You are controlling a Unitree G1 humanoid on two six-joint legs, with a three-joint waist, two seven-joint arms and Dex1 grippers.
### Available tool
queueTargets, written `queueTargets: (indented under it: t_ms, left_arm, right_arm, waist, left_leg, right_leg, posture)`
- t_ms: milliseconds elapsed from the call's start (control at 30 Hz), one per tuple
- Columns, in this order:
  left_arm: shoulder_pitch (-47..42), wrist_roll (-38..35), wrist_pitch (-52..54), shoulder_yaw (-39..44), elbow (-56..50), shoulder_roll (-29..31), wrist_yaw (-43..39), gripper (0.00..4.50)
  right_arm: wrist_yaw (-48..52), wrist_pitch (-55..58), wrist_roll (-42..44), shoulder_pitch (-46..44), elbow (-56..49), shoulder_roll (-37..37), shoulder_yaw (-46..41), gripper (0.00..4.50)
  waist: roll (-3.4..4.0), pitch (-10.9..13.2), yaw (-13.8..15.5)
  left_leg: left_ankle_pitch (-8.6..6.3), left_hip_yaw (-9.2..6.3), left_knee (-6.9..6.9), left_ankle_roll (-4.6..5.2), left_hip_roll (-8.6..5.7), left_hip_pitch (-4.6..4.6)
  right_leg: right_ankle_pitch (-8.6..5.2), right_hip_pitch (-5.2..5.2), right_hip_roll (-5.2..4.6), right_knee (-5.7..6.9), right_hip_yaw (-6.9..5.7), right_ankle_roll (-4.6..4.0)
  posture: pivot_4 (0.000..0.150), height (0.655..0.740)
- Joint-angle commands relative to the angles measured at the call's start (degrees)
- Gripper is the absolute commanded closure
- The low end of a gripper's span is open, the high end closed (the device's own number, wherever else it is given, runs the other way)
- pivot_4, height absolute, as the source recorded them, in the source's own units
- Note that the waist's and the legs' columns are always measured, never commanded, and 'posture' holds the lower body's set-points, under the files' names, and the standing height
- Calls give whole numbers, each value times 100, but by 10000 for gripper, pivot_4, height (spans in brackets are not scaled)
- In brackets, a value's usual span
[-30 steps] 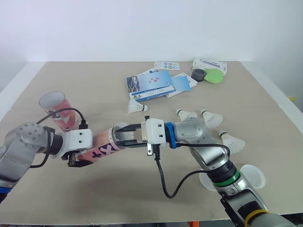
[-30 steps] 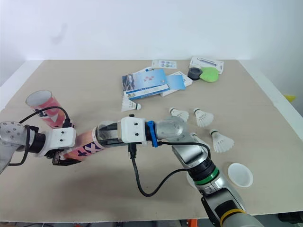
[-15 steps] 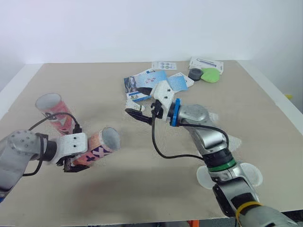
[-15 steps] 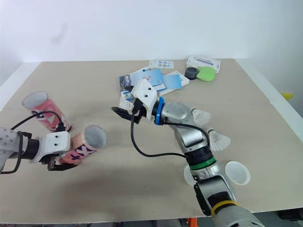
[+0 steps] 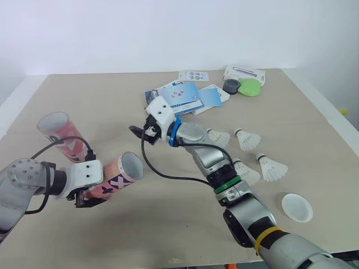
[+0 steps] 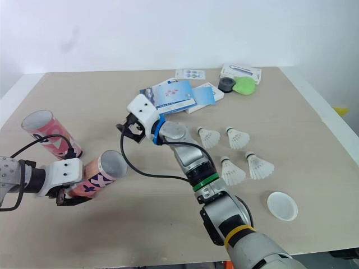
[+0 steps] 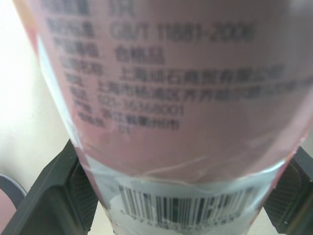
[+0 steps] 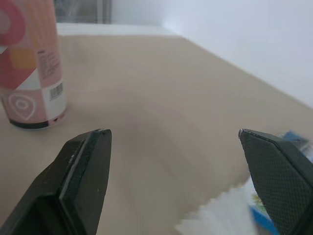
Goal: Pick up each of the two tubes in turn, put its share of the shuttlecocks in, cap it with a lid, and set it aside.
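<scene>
Beige table (image 5: 112, 241) w/ white wall behind.

Head cam: left gripper (image 5: 84, 197) clamped on base end of pink patterned tube (image 5: 115, 178). Tube held tilted, base end down at table top, open mouth pointing up and away from that gripper. Second tube (image 5: 59, 131), pink, open-topped, standing on table just beyond left gripper, apart from held tube. Right gripper (image 5: 137, 132) raised above table, out past held tube's mouth, not touching it. Four shuttlecocks (image 5: 220, 137) (image 5: 248, 138) (image 5: 273, 166) (image 5: 245, 172) lying on table back along right forearm's outer side, well apart from right gripper. White lid (image 5: 297, 207) flat on table, farther out than shuttlecocks, nr table's front edge. Blue booklets (image 5: 176, 98) just beside right gripper on its wall side. Green pad (image 5: 249, 87), dark round item (image 5: 230, 87) and white box (image 5: 244, 73) beyond those, nr far edge.

Left wrist cam: held tube's wall very close, w/ printed text and barcode. Black fingers (image 7: 54, 196) pressed against it on both sides.

Right wrist cam: black fingers (image 8: 88, 181) spread wide, nothing btwn them. Bare table ahead, second tube upright off to one side of gripper. Blurred white shape nr one finger, cannot tell what.
</scene>
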Motion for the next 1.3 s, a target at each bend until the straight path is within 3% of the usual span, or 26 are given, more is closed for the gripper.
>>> queueTargets:
  t_ms: [33,433,833,1100,1300]
  left_arm:
    - [174,-61,117,-298,-7,-35,-36,4960]
    - [165,-66,143,-299,-55,-11,-32,4960]
    - [-6,-33,7,-423,94,-22,-113,4960]
    - [-171,-46,-63,-562,185,-9,-135,4960]
    - [-132,-83,-71,-543,166,15,-137,4960]
  right_arm:
    - [-179,121,-87,-165,67,193,-27,474]
    - [-586,828,-224,-169,326,286,-197,474]
    - [-637,2100,-174,1009,-1973,-557,-334,474]
    - [-699,1651,48,791,-1816,-401,-579,474]
    - [-257,1245,179,629,-1997,-307,-283,474]
  waist:
    - [0,0,0]
    - [0,0,-1]
    - [1,1,2]
    - [0,1,-17]
    - [0,1,-23]
  left_leg:
    - [0,-1,0,0,-2,-1]
    - [0,-10,0,0,-1,-2]
    - [-1,-21,-3,-1,-21,-12]
    - [-1,-20,-5,-1,-12,-11]
    - [-2,-18,-11,-2,-8,-14]
  right_leg:
    - [0,0,-1,0,-1,0]
    - [-5,0,1,0,-9,2]
    - [-17,-1,-12,-1,-15,13]
    - [-13,-7,9,-1,-17,0]
    - [-15,-15,11,-1,-11,-1]
  posture:
    - [1500,7400]
    - [1500,7400]
    - [1500,7400]
    - [1500,7400]
    - [1500,7400]
